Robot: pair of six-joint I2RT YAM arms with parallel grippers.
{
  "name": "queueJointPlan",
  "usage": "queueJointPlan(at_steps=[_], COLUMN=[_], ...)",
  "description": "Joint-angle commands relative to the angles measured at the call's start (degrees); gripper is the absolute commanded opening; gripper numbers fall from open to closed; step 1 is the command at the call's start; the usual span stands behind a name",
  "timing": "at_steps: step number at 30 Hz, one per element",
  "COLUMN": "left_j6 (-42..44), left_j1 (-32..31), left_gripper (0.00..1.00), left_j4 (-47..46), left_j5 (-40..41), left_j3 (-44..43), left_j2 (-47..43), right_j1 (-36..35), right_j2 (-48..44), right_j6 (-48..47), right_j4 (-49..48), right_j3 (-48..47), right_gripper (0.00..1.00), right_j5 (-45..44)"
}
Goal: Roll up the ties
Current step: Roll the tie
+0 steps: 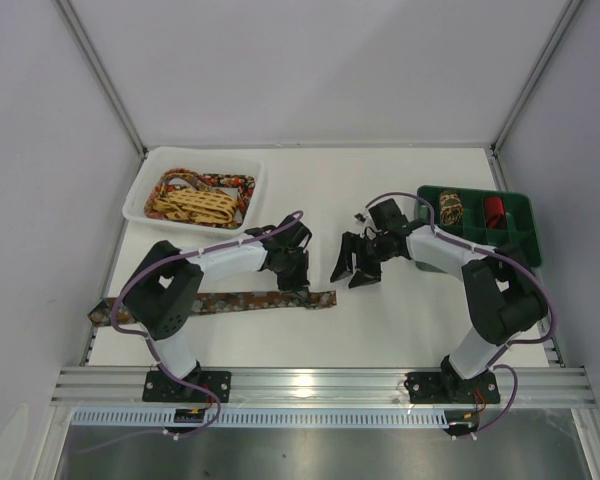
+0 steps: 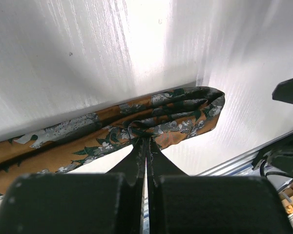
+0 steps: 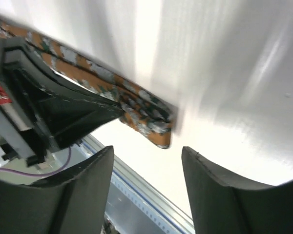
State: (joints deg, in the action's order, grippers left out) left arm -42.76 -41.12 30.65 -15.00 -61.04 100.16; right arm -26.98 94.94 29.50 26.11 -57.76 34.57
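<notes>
A dark brown-orange floral tie (image 1: pixel 230 301) lies flat along the near part of the white table. My left gripper (image 1: pixel 298 285) is shut on this tie near its right end; in the left wrist view the fabric (image 2: pixel 63 146) bunches where the gripper (image 2: pixel 146 142) pinches it. My right gripper (image 1: pixel 355 268) stands open just right of the tie's end, apart from it. In the right wrist view the tie's end (image 3: pixel 151 122) lies beyond the right gripper (image 3: pixel 147 156), with nothing between its fingers.
A white bin (image 1: pixel 140 190) at the back left holds a yellow lattice tie (image 1: pixel 195 205) and a red-floral one. A green tray (image 1: pixel 525 240) at the right holds a rolled brown coil (image 1: pixel 450 208) and a red coil (image 1: pixel 493 210). A metal rail (image 1: pixel 320 380) runs along the near edge.
</notes>
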Motion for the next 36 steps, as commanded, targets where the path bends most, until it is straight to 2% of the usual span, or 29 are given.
queueJointPlan(at_steps=[1,4,9,20,29,30,36], left_j6=[1.45,1.63,2.07,2.51,3.74,3.83,3.39], left_j1=[-0.01,0.25,0.61,1.31,1.4,1.48,-0.27], left_gripper=[0.0,0.0,0.01,0.01,0.01,0.0,0.01], left_j4=[-0.16,-0.16,-0.51,-0.77,0.63,0.63,0.28], left_j5=[1.56,1.73,1.91,1.82,1.82,1.65,0.33], left_j3=[0.56,0.74,1.01,0.92,-1.36,-1.63,-3.65], left_j2=[0.56,1.0,1.53,2.67,3.02,3.2,4.25], right_j1=[-0.35,-0.62,-1.93,-4.31,-5.8,-5.8,-5.71], right_j2=[-0.98,-0.19,2.79,7.72,7.81,7.46,3.68], right_j6=[-4.1,-2.78,-2.95,-1.81,1.78,2.23,4.25], right_j4=[0.79,-4.81,-7.91,-14.94,-15.65,-15.21,-8.73], right_j3=[2.29,4.84,5.73,5.11,5.55,5.64,5.46], right_gripper=[0.68,0.71,0.71,0.64,0.39,0.32,0.1], right_j5=[2.52,4.54,4.55,3.32,4.72,4.81,4.46])
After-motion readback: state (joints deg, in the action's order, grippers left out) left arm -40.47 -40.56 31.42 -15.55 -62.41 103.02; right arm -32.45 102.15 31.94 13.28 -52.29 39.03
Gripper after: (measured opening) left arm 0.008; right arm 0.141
